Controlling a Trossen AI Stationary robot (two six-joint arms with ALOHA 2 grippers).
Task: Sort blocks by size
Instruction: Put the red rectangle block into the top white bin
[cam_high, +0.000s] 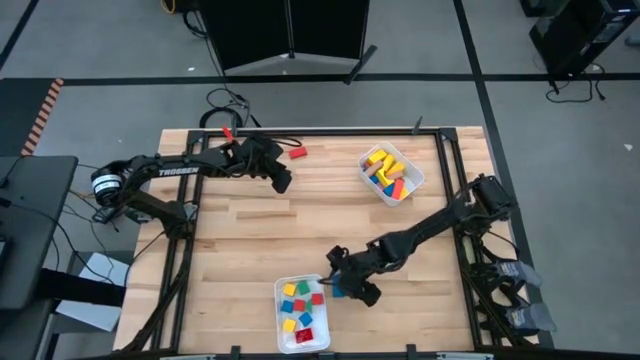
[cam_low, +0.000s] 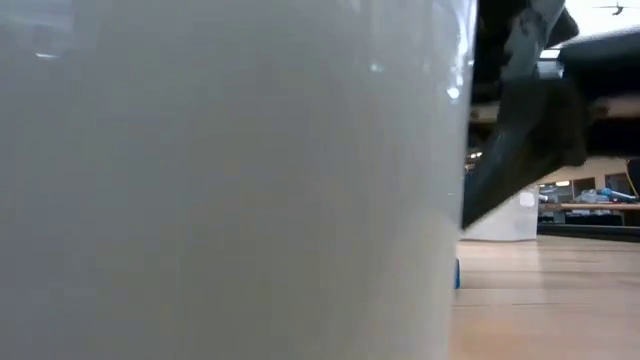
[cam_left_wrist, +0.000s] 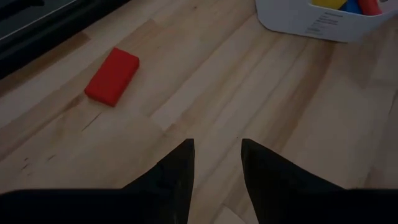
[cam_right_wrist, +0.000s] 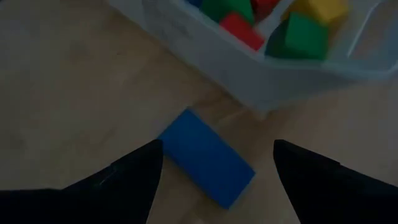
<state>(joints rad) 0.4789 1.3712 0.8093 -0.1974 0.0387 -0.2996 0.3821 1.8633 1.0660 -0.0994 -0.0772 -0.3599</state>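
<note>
A blue bar block (cam_right_wrist: 205, 157) lies flat on the wooden table beside the near white tray (cam_right_wrist: 249, 74), which holds small red, green, yellow and blue cubes (cam_high: 302, 305). My right gripper (cam_right_wrist: 217, 149) slants down over the bar. It is open, with one finger on each side of the bar, and I see no touch. A red bar block (cam_left_wrist: 112, 76) lies flat at the far side of the table. My left gripper (cam_left_wrist: 217, 146) hovers near it, open with nothing between its fingers. The far right tray (cam_high: 392, 175) holds longer yellow, red and blue blocks.
In the low view the near tray's white wall (cam_low: 230, 180) fills most of the picture, with a sliver of the blue bar (cam_low: 457, 272) and my right arm (cam_low: 530, 120) beside it. A black frame (cam_high: 300, 131) runs along the table's edges. Bare wood lies between the two trays.
</note>
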